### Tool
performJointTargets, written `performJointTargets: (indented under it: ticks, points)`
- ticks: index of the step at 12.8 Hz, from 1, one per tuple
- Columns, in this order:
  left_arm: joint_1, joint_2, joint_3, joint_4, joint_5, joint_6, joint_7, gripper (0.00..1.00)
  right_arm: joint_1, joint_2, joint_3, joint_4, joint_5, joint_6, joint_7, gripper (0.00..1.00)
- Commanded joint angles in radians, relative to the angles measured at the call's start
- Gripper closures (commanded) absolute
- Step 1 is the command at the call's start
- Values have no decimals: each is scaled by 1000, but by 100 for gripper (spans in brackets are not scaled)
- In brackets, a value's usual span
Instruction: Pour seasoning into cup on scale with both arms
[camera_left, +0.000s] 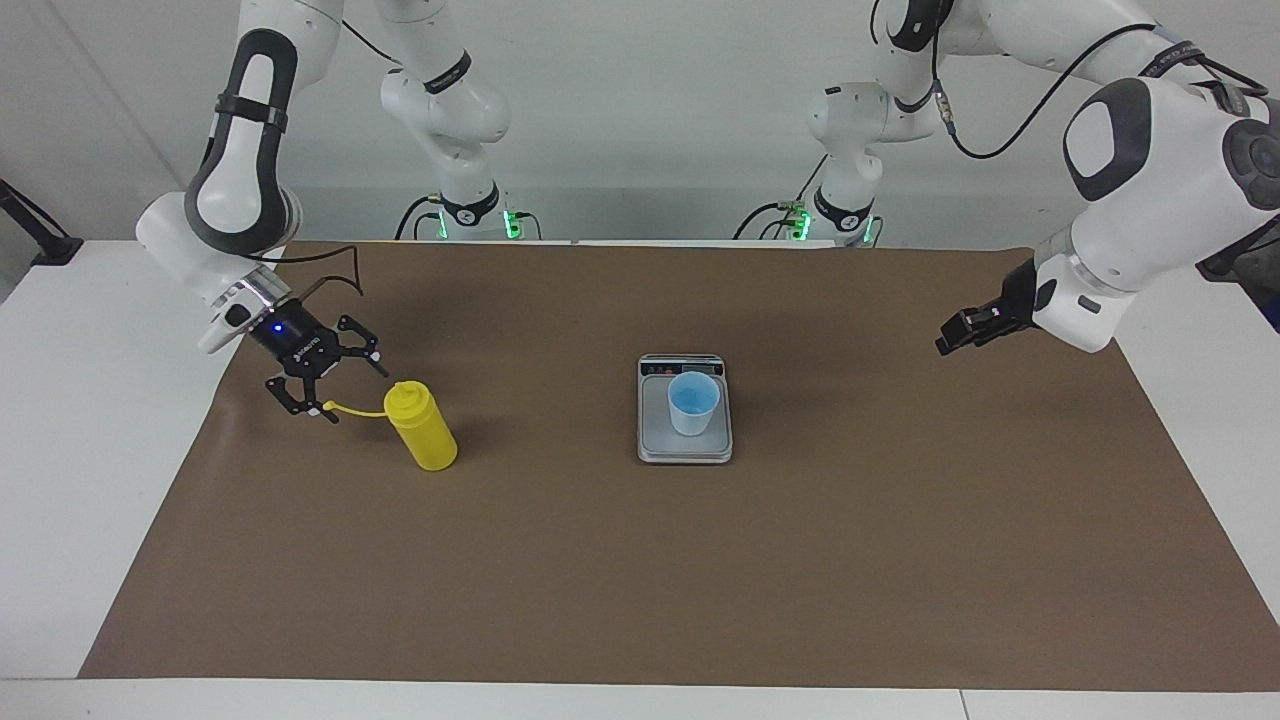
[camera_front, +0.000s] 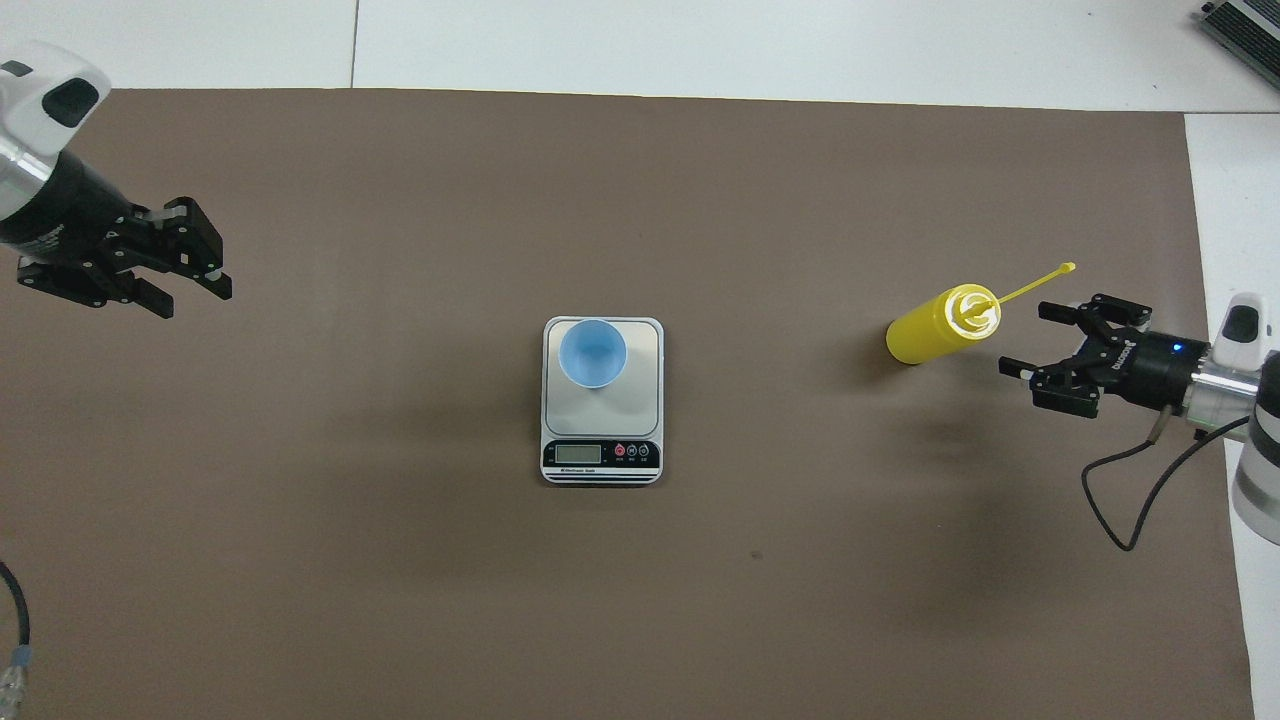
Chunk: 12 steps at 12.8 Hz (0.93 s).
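The yellow seasoning bottle stands upright on the brown mat toward the right arm's end, its thin strap sticking out sideways from the cap. My right gripper is open just beside the bottle's cap, with the strap's tip by one finger, and holds nothing. The light blue cup stands on the silver scale at mid-table. My left gripper is open and empty in the air over the mat at the left arm's end.
The brown mat covers most of the white table. The scale's display strip is on the edge nearest the robots. A black cable hangs from the right wrist.
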<state>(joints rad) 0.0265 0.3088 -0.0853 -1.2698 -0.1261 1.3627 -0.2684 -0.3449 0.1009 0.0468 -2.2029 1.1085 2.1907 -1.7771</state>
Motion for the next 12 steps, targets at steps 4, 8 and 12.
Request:
performJointTargets:
  ticks: [4, 8, 12]
  points:
    - [13, -105, -13, -52, 118, 15, 164, 38, 15, 88, 7, 9, 146, 4, -216, 0]
    - [18, -215, -13, -218, 120, 93, 167, 37, 63, 109, 8, 11, 229, 1, -220, 0]
    - [20, -260, -11, -296, 125, 131, 172, 36, 64, 125, 11, 11, 263, 1, -234, 0]
